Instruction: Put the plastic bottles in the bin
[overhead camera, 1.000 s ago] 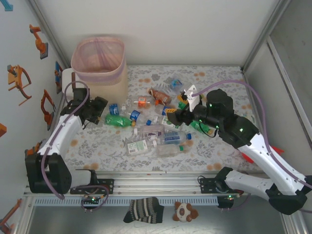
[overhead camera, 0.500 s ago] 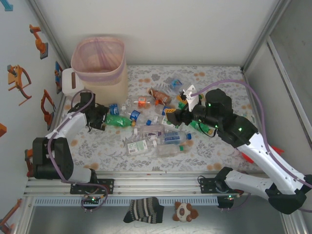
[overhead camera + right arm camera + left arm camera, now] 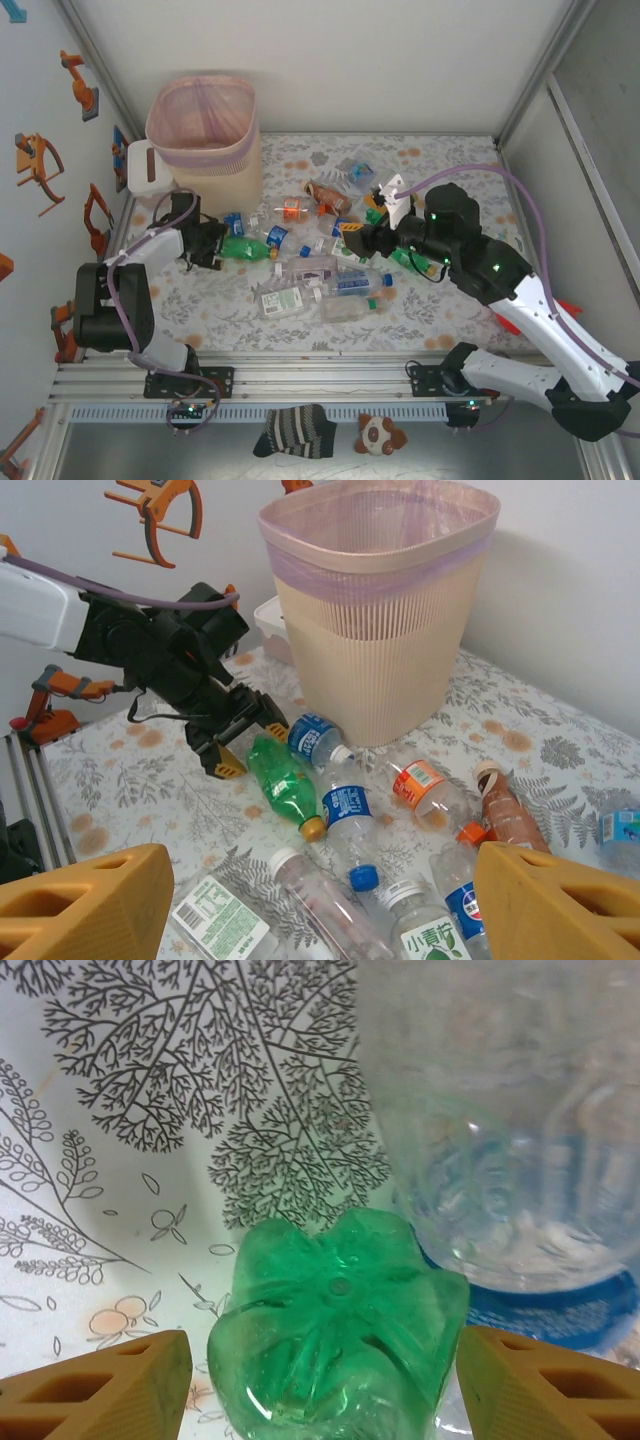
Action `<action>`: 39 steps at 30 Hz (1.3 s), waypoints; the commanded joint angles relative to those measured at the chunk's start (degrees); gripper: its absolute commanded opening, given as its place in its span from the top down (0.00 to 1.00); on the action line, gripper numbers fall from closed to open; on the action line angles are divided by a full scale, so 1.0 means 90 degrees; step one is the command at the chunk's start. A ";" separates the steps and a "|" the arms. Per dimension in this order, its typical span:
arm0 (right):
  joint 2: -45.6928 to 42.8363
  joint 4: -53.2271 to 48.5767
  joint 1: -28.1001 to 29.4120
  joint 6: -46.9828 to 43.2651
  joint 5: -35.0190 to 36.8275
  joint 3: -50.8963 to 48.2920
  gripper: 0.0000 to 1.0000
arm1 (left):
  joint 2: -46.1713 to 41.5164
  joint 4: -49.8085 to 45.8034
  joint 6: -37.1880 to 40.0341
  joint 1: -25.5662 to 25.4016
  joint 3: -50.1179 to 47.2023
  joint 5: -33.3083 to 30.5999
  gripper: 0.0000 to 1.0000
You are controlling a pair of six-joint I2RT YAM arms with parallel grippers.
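Looking from above, I note the left gripper at a green bottle near the beige bin; other plastic bottles lie scattered beside it. Left wrist: jaws straddle its base, unclenched. Right wrist: right gripper spread wide, empty.

Left wrist view: green bottle cut off by the bottom edge; clear bottle touching it blurred, cut by the top and right edges. Top view: bin at the table's far left corner hides part of the white box.
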 commanded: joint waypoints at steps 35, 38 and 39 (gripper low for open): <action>-0.0083 0.0142 0.0047 -0.0056 0.0059 -0.0041 0.22 | -0.1500 -0.0562 0.0182 0.0088 -0.0246 -0.0463 0.45; -0.0087 0.0161 0.0047 -0.0050 0.0049 -0.0048 0.22 | -0.1949 -0.0755 0.0495 0.0135 -0.0146 -0.0724 0.46; -0.0084 0.0169 0.0047 -0.0052 0.0044 -0.0064 0.22 | -0.2062 -0.0780 0.0612 0.0151 -0.0122 -0.0788 0.46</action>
